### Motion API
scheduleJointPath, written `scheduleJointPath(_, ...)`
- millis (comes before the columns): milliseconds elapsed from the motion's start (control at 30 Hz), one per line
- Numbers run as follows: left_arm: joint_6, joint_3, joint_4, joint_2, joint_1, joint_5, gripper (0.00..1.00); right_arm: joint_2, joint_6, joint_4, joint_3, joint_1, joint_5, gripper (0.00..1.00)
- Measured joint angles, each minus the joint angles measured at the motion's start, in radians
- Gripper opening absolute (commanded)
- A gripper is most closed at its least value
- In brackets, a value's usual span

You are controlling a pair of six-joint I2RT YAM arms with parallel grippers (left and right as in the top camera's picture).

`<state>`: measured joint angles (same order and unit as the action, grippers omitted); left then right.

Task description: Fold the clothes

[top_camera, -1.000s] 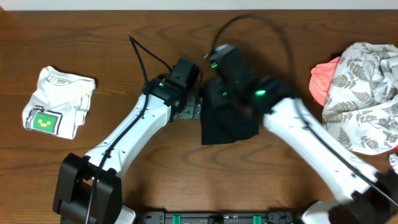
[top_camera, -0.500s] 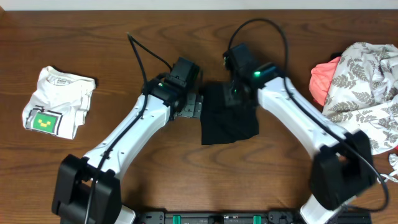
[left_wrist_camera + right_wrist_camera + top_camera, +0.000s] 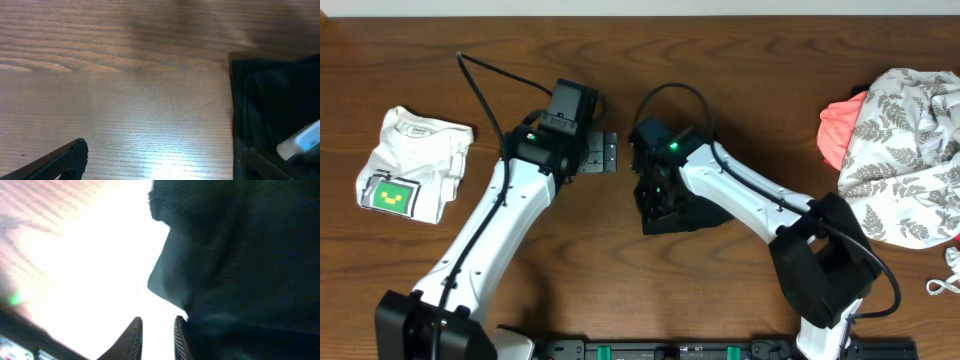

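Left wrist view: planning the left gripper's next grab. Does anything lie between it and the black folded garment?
Yes: the right gripper lies between the open left gripper and the black folded fabric garment.

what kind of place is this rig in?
Probably a lab workbench for laundry folding: folded white shirt at one end, unsorted clothes pile at the other, black garment between.

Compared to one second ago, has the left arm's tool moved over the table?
Yes. The left tool has shifted toward the folded white T-shirt and away from the black folded garment.
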<state>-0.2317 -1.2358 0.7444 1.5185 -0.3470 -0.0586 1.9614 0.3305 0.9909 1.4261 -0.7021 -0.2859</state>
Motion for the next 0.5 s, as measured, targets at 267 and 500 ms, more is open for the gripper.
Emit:
scheduleJointPath(267, 0.000, 0.000, 0.000, 0.000, -0.001, 0.000, 0.96, -0.002, -0.014, 0.041, 0.000, 0.037, -0.015, 0.17)
scheduleJointPath(500, 0.000, 0.000, -0.001, 0.000, -0.001, 0.000, 0.97, -0.121, -0.074, 0.040, 0.033, 0.095, -0.004, 0.25)
